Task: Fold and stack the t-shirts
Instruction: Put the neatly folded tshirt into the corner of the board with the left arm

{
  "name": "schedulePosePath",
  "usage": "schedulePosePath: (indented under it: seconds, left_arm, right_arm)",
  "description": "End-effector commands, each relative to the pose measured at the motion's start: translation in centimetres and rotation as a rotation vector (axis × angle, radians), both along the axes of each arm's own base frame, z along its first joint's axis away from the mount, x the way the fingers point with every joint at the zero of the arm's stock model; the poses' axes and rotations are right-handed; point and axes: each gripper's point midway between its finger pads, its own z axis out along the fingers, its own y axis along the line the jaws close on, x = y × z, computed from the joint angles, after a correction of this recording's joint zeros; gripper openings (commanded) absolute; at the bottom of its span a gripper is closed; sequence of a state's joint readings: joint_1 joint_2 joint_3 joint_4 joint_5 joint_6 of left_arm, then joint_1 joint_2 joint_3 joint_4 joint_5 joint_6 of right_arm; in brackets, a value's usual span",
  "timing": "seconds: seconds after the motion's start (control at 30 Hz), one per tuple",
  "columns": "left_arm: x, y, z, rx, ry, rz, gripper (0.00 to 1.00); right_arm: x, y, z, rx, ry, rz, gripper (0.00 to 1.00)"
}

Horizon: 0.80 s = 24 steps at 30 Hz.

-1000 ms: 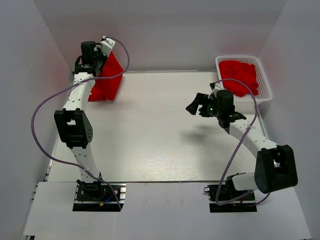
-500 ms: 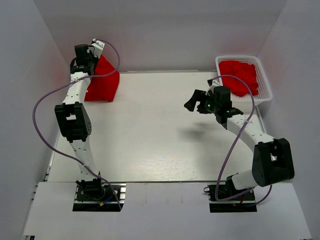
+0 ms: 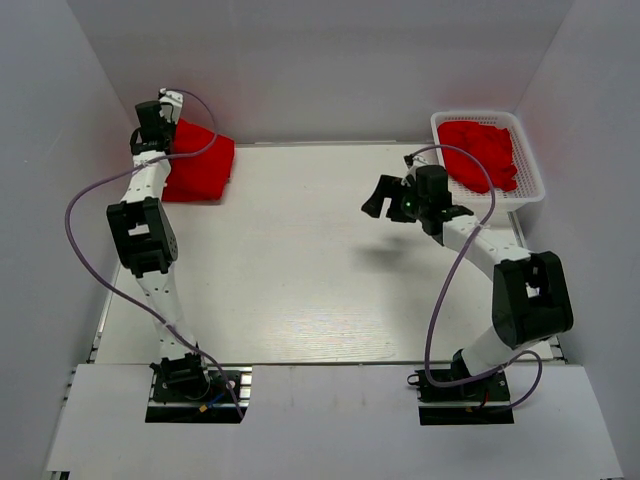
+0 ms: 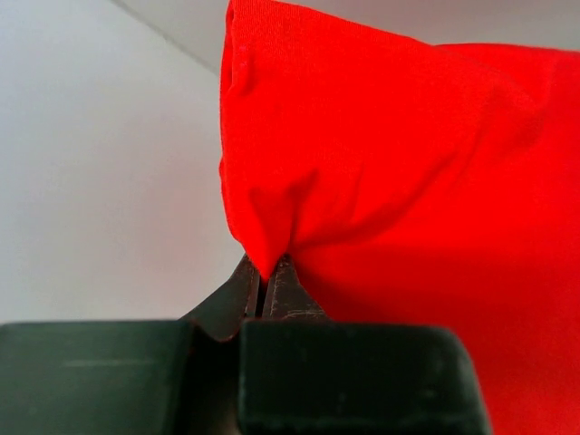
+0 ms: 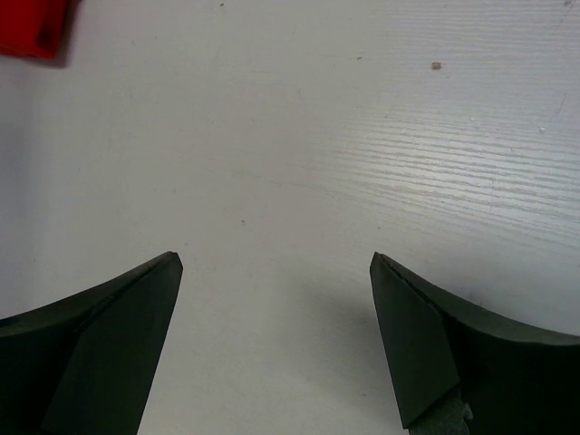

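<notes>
Red cloth is pinched in our left jaws, which are closed tight on a fold of the t-shirt [image 4: 408, 163] at the far left corner of the worktop [image 3: 300, 270]. It seems to lie there folded, though our arm hides its edge. Our right jaws stand wide apart, holding nothing, above the worktop near the white mesh basket [image 3: 532, 192], where more red t-shirts [image 3: 480, 150] are heaped.

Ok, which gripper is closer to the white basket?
Right. The right gripper hovers open near the basket; the left gripper is across the table, shut on a t-shirt.
</notes>
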<state>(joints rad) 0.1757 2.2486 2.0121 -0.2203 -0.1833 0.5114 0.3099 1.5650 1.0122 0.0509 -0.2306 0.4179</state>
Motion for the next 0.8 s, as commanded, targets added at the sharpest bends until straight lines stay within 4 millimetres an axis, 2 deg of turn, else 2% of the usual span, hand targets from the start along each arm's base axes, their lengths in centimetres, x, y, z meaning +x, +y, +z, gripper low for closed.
schedulePosePath:
  seconds: [0.0, 0.17, 0.2, 0.23, 0.27, 0.3, 0.33, 0.37, 0.57, 0.6, 0.63, 0.7, 0.73, 0.77]
  left_arm:
    - [0.5, 2.9, 2.9, 0.036, -0.11, 0.093, 0.0]
    - [0.7, 4.7, 0.1, 0.056, -0.087, 0.162, 0.0]
    - [0.6, 5.6, 0.2, 0.054, -0.104, 0.192, 0.0]
    - [0.5, 6.1, -0.5, 0.058, -0.101, 0.227, 0.0]
    - [0.5, 6.3, 0.4, 0.064, -0.119, 0.239, 0.02]
    - [0.6, 6.5, -0.1, 0.058, -0.113, 0.257, 0.21]
    - [0.3, 6.5, -0.5, 0.048, -0.09, 0.272, 0.56]
    - [0.5, 6.5, -0.1, 0.039, -0.106, 0.276, 0.99]
    - [0.1, 5.0, 3.1, -0.044, -0.167, 0.231, 1.0]
    - [-0.2, 4.6, 4.8, -0.059, -0.187, 0.219, 1.0]
    - [-0.2, 3.8, 4.9, -0.086, -0.184, 0.18, 1.0]
    - [-0.3, 1.5, 5.2, -0.127, -0.183, 0.129, 1.0]
    - [-1.0, 0.9, 7.0, -0.133, -0.199, 0.106, 1.0]
    - [-1.6, 0.1, 6.2, -0.171, -0.174, 0.086, 1.0]
  right_arm:
    - [1.4, 0.7, 1.7, 0.006, -0.044, 0.007, 0.9]
    - [2.0, 1.2, 1.4, 0.003, -0.028, 0.013, 0.9]
    - [2.1, 1.3, 1.0, 0.001, -0.017, 0.014, 0.9]
    - [2.3, 1.3, 1.1, -0.001, -0.022, 0.014, 0.9]
    - [2.3, 1.4, 0.9, -0.004, -0.019, 0.017, 0.9]
    - [2.3, 1.4, 0.5, -0.007, -0.008, 0.015, 0.9]
    - [2.3, 1.4, 0.5, -0.01, -0.008, 0.013, 0.9]
    - [2.4, 1.4, 0.2, -0.012, 0.0, 0.013, 0.9]
    - [1.7, 1.9, 0.9, -0.016, -0.015, 0.036, 0.9]
    - [1.5, 2.0, 1.0, -0.016, -0.017, 0.04, 0.9]
    - [1.4, 1.9, 1.9, -0.013, -0.037, 0.038, 0.9]
    - [0.8, 2.0, 1.7, -0.021, -0.033, 0.05, 0.9]
    - [0.6, 1.9, 2.3, -0.017, -0.045, 0.051, 0.9]
    - [0.4, 1.8, 2.5, -0.024, -0.055, 0.054, 0.9]
